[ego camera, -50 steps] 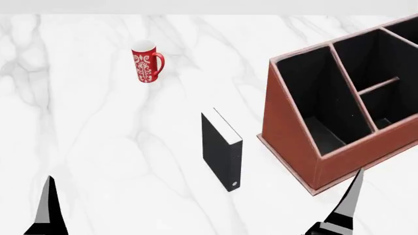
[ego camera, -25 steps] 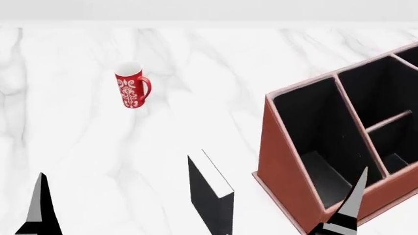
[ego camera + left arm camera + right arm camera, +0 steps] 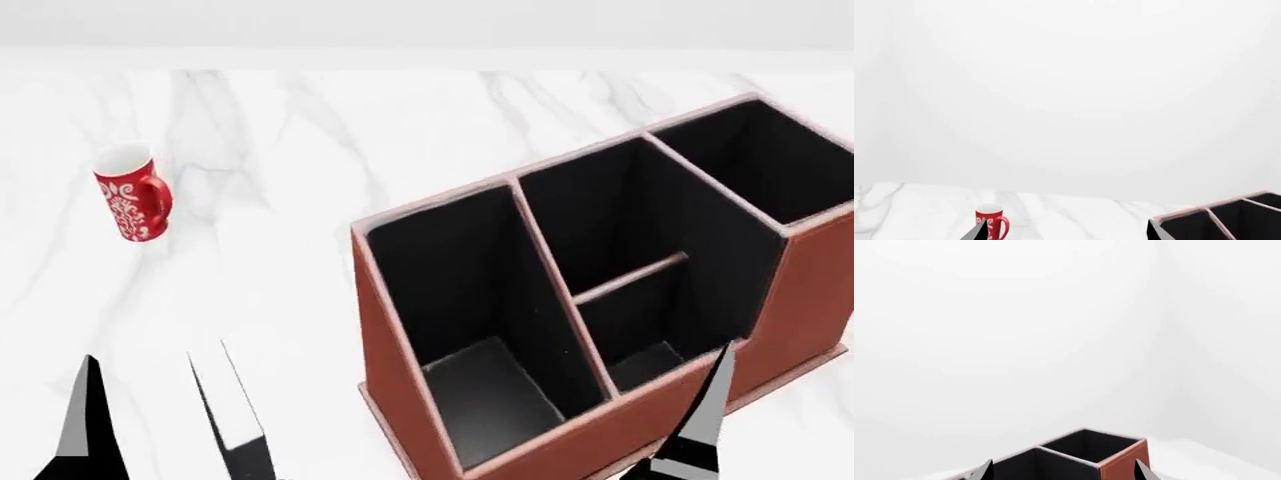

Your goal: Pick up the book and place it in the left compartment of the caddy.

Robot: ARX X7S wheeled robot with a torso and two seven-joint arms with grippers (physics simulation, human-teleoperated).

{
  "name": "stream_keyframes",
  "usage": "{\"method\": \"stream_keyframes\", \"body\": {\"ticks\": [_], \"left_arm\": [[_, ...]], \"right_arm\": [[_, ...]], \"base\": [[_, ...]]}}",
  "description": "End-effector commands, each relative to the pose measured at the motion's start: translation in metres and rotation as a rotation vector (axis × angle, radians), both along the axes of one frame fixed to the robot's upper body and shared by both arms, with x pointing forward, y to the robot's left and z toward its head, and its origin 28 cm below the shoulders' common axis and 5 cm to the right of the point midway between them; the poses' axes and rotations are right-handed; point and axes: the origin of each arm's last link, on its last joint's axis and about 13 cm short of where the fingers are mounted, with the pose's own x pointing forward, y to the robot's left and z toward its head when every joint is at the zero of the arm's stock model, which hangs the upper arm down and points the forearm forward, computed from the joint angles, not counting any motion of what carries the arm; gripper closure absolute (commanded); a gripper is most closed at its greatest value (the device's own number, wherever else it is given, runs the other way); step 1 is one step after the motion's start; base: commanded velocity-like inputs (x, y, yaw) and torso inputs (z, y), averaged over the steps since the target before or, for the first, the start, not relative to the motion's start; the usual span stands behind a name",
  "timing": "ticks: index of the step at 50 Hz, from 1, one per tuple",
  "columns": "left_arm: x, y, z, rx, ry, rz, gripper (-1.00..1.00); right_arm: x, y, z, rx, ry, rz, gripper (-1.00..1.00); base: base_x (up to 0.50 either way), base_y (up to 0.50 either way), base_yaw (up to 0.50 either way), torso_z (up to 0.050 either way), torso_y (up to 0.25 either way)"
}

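only the head view shows the book (image 3: 234,425); both hands' spread can't be told.

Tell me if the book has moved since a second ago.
No: the book still stands left of the caddy; both shifted together as the head view moved.

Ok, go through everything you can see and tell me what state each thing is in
book: upright on the table, partly out of frame, not gripped
caddy: upright, all compartments empty
left compartment: empty
mug: upright, handle facing the caddy
left gripper: holding nothing
right gripper: holding nothing
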Motion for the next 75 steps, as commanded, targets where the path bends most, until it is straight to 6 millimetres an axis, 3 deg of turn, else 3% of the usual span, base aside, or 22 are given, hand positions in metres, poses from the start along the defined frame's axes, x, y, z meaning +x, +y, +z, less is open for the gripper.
{"method": "stream_keyframes", "body": {"ticks": [1, 53, 56, 64, 75], "left_arm": [[-0.0003, 0.0, -0.0005, -0.002, 0.0, -0.004, -1.0], [0.0012, -0.001, -0.0038, -0.003, 0.011, -0.018, -1.0], [0.0016, -0.0008, -0.0046, -0.005, 0.016, -0.019, -1.0], [0.001, -0.0014, -0.0047, -0.001, 0.02, -0.024, -1.0], [-0.0002, -0.0012, -0.0028, -0.002, 0.016, -0.022, -1.0]], "right_arm": [[0.0004, 0.0005, -0.0004, 0.005, 0.001, 0.009, -1.0], [0.0055, 0.0001, -0.0039, 0.02, 0.053, -0.01, -1.0], [0.0046, 0.0003, -0.0033, -0.043, 0.047, -0.04, -1.0], [-0.0007, 0.001, 0.0021, 0.008, -0.066, 0.002, -1.0], [-0.0014, 0.0042, 0.0036, -0.066, -0.065, -0.005, -1.0]], "base": [[0.11, -0.5, 0.0, 0.0, 0.0], [0.13, -0.5, 0.0, 0.0, 0.0], [0.0, 0.0, 0.0, 0.0, 0.0], [0.0, 0.0, 0.0, 0.0, 0.0], [0.0, 0.0, 0.28, 0.0, 0.0]]}}
